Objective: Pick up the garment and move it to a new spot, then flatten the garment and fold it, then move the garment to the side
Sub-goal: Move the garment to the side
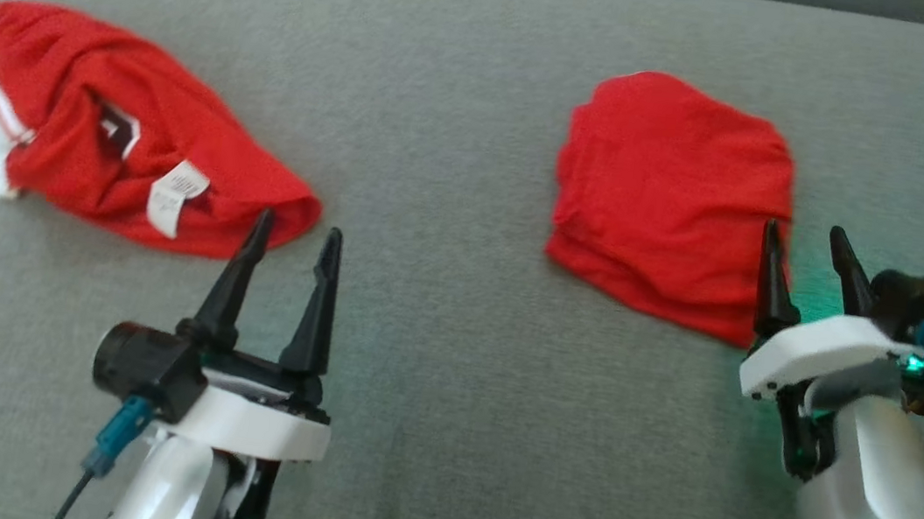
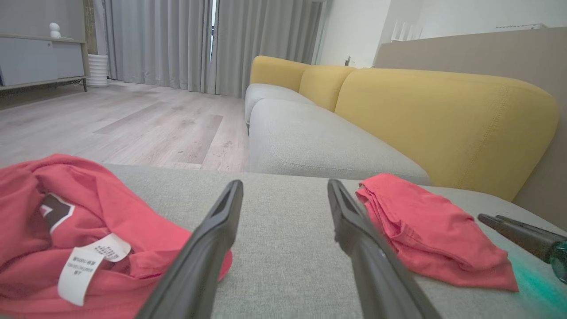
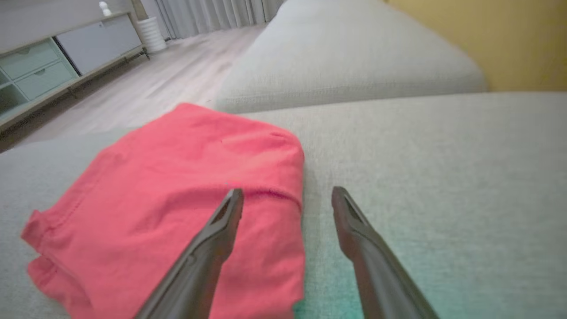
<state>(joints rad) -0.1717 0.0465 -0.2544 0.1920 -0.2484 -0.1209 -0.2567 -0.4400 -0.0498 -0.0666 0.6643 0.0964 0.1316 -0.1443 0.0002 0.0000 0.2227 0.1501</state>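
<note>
Garment (image 1: pixel 670 199) red, folded square, layers stacked.

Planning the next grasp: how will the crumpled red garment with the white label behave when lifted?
Probably floppy: the crumpled red garment lies in soft folds, so it should sag and unfurl. Likely light, since the fabric looks thin. On the textured grey cushion a push would likely bunch it.

Left gripper (image 1: pixel 299 224) and right gripper (image 1: pixel 805 229): black tapered fingers (image 1: pixel 320 295), white mounts (image 1: pixel 265 431), silver forearms (image 1: pixel 883 488), blue plugs (image 1: pixel 123 422), green light (image 1: pixel 917 361).
</note>
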